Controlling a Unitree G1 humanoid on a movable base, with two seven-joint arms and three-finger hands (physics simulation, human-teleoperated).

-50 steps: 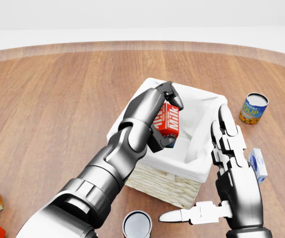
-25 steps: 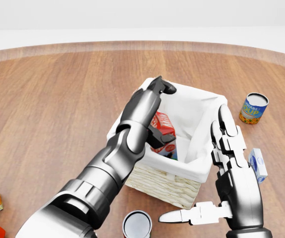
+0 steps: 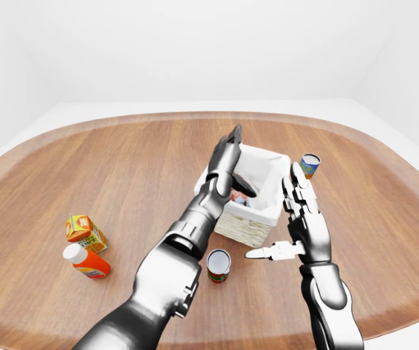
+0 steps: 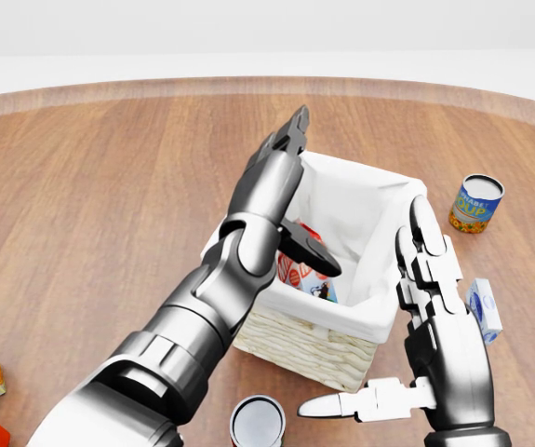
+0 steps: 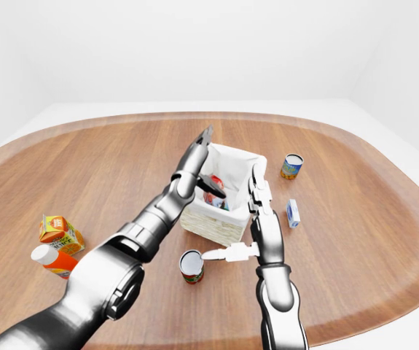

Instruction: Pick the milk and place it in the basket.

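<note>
The red milk carton lies tilted inside the white-lined wicker basket in the middle of the head view, partly hidden by my left thumb. My left hand hovers over the basket's left rim, open, its fingers pointing up and its thumb above the carton without holding it. My right hand stands open and empty just right of the basket, palm toward it, thumb stretched out to the left below the basket's lower corner.
A soup can stands to the right of the basket and a small blue-white carton beside my right hand. An open can sits below the basket. An orange juice carton and an orange bottle lie far left on the wooden table.
My left hand has opened and let go of the milk, and its fingers have swung upward. The carton has dropped lower into the basket. The right hand has not moved.
</note>
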